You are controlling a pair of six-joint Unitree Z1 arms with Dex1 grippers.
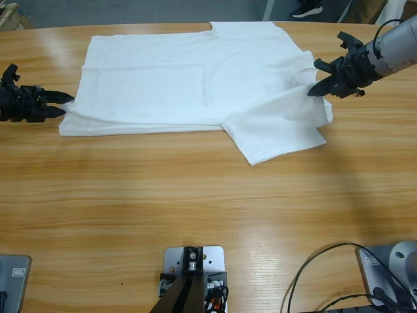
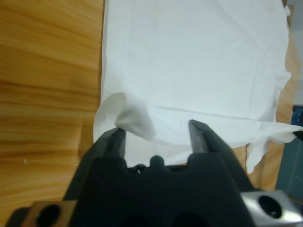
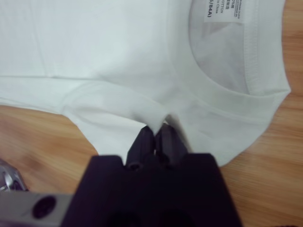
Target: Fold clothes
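High view: our right gripper (image 1: 317, 87) pinches the T-shirt (image 1: 195, 78) shoulder; left gripper (image 1: 63, 104), jaws spread at the hem, has just let go.

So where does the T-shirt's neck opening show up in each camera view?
High view: neck opening at the T-shirt's right end, by the right hand.
Left wrist view: far end, upper right, collar not discernible.
Right wrist view: collar upper right, with label.
Shared landmark: the wooden table.

Soft matt cotton T-shirt (image 1: 189, 81), glossy wooden table (image 1: 195, 208)
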